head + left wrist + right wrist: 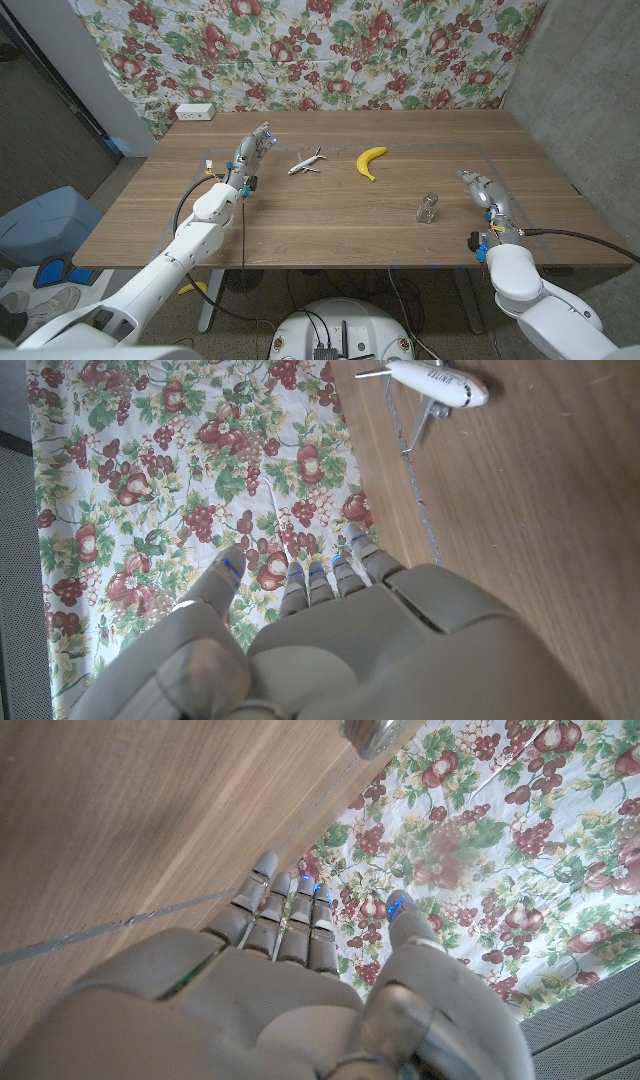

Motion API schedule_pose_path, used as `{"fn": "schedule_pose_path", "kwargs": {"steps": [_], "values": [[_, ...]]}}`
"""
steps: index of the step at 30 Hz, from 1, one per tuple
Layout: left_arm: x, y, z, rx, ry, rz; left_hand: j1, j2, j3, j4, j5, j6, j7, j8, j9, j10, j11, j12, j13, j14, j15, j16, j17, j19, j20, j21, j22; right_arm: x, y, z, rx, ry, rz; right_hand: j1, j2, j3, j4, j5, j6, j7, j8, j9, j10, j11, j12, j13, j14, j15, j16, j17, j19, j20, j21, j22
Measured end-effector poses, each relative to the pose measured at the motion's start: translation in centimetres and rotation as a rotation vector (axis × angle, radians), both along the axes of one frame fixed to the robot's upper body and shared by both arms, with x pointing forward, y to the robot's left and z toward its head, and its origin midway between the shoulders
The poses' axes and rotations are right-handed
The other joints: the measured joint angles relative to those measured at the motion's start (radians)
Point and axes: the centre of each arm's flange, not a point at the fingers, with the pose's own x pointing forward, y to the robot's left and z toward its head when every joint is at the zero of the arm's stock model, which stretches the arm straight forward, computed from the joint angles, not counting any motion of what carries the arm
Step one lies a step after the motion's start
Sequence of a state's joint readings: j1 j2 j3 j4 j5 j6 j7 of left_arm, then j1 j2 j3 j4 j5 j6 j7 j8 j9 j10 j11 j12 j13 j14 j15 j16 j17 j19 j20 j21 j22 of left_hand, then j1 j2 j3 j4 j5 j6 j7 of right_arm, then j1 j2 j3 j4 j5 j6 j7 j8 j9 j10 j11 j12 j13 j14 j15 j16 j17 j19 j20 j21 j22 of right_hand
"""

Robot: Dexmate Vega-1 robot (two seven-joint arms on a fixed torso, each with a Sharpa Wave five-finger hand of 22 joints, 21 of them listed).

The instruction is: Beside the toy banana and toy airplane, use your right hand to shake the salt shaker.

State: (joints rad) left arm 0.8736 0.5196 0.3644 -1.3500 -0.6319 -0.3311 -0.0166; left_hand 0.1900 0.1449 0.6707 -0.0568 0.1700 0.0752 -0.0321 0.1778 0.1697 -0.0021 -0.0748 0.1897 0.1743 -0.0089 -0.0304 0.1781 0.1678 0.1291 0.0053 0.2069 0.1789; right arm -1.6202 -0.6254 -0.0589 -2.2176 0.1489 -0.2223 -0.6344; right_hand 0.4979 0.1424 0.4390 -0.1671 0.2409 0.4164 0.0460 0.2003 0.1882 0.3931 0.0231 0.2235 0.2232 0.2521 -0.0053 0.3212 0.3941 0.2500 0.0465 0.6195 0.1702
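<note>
Setting: we see a wooden table with a fruit-and-flower patterned cloth hung behind it and a white power strip at its far left corner

Salt shaker: the salt shaker, clear glass with a silver cap, stands upright on the right half of the table, nearer the front edge than the toys; in the right wrist view we catch only its silver cap at the frame's edge

Toy banana: the yellow toy banana lies further back, near the table's middle and apart from the shaker

Toy airplane: the white toy airplane sits just left of the banana, also seen in the left wrist view

Right hand: the right hand holds nothing, its fingers straight and slightly apart; we see it near the shaker, to its right, with a clear gap between them

Left hand: the left hand is likewise free of any object, its fingers extended toward the cloth, left of the airplane and not touching it

Table markings: a thin taped outline runs across the tabletop around the toys and shaker
</note>
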Motion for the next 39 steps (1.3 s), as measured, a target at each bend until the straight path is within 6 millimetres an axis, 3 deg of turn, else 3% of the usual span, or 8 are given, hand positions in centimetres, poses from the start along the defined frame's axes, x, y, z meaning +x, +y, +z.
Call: {"fn": "schedule_pose_path", "kwargs": {"steps": [39], "values": [[-0.8, 0.3, -0.6, 0.005, -0.004, -0.007, 0.000, 0.000, 0.000, 0.000, 0.000, 0.004, -0.004, 0.000, 0.000, 0.000, 0.000, 0.000, 0.000, 0.000, 0.000, 0.000, 0.000, 0.000, 0.000, 0.000, 0.000, -1.5, 2.0, -1.3, -0.101, 0.081, -0.067, 0.024, -0.025, -0.003, -0.005, 0.000, 0.016, -0.005, 0.000, 0.000, 0.013, -0.002, 0.000, 0.000, 0.000, 0.000, 0.000, -0.013, 0.004, 0.004, -0.013, 0.000]]}}
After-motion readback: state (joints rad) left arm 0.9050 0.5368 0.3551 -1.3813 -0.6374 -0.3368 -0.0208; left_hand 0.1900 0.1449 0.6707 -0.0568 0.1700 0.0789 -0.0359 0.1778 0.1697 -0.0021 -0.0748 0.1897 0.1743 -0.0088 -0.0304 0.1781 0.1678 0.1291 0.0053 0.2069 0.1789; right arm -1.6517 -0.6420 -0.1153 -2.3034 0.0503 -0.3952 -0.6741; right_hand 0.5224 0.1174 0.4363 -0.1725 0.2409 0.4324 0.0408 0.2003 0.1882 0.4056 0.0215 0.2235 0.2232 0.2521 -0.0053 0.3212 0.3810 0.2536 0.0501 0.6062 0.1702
